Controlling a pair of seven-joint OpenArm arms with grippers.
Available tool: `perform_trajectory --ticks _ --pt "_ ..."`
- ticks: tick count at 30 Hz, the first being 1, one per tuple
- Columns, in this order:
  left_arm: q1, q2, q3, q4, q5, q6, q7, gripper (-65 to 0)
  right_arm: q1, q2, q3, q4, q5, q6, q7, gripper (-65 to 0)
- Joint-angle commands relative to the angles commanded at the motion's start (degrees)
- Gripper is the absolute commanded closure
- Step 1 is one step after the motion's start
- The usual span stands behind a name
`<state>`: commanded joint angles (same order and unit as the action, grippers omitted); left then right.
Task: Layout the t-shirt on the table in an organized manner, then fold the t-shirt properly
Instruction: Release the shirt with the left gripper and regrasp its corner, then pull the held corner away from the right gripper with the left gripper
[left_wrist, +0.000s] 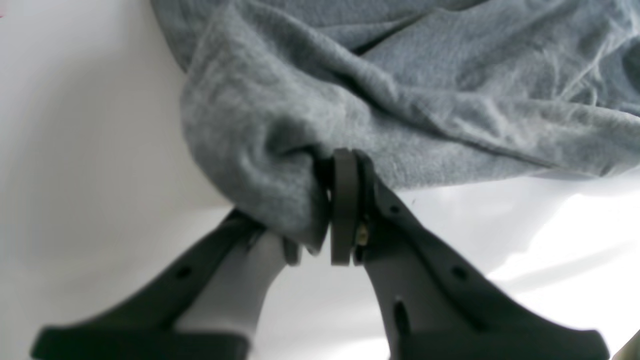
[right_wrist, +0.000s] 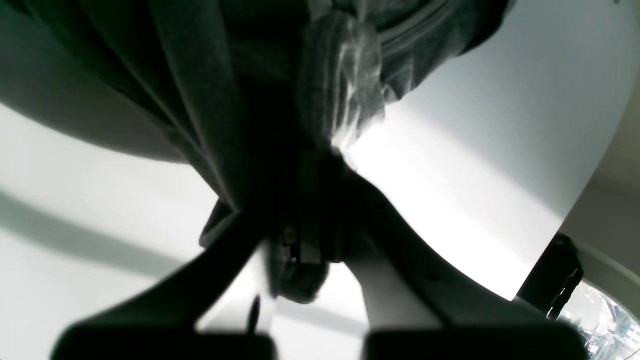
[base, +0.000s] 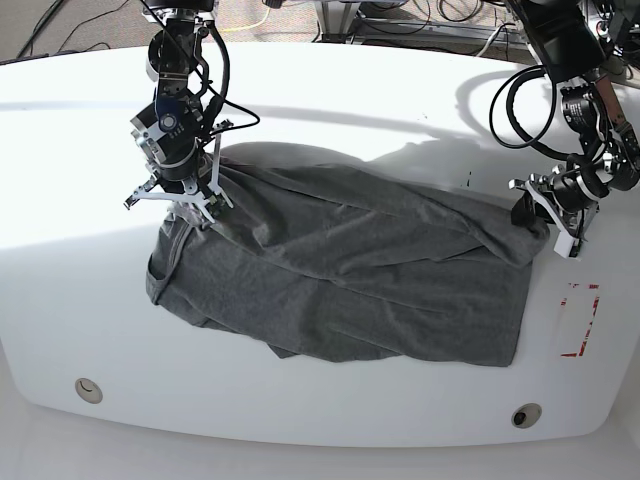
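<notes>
The dark heather-grey t-shirt (base: 340, 280) is stretched across the middle of the white table (base: 330, 110), wrinkled, with folds running diagonally. At the shirt's right end my left gripper (base: 537, 215) is shut on a bunch of cloth; the left wrist view shows the fabric (left_wrist: 350, 100) pinched between the dark fingers (left_wrist: 345, 210). On the other side, my right gripper (base: 205, 205) is shut on the shirt's upper left edge, and in the right wrist view dark cloth (right_wrist: 225, 90) hangs over its fingers (right_wrist: 305, 210).
A red-tape rectangle (base: 578, 320) marks the table to the right of the shirt. Two round grommet holes sit near the front edge, one at the left (base: 88, 389) and one at the right (base: 524, 414). Cables lie beyond the table's far edge.
</notes>
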<state>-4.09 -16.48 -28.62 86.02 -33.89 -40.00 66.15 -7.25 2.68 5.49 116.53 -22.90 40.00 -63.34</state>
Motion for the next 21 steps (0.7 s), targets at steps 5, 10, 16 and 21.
perform_trajectory --ticks 5,10,16,21 --pt "0.0 -1.8 0.0 0.0 0.0 0.0 6.0 -6.8 0.0 -0.1 0.0 0.0 0.0 0.00 0.0 0.0" --pt "2.4 -3.7 0.1 0.4 0.1 0.0 9.3 -6.8 0.0 -0.1 0.0 0.0 0.0 0.00 -0.2 0.0" --pt "7.5 -5.6 0.1 5.2 0.1 0.0 9.3 -6.8 -0.1 0.1 0.0 0.0 -0.1 0.00 -0.3 0.0" --pt "11.4 -6.9 0.0 8.4 0.1 0.0 9.4 -6.8 -0.5 0.1 0.0 0.0 -0.1 0.00 -0.4 0.0"
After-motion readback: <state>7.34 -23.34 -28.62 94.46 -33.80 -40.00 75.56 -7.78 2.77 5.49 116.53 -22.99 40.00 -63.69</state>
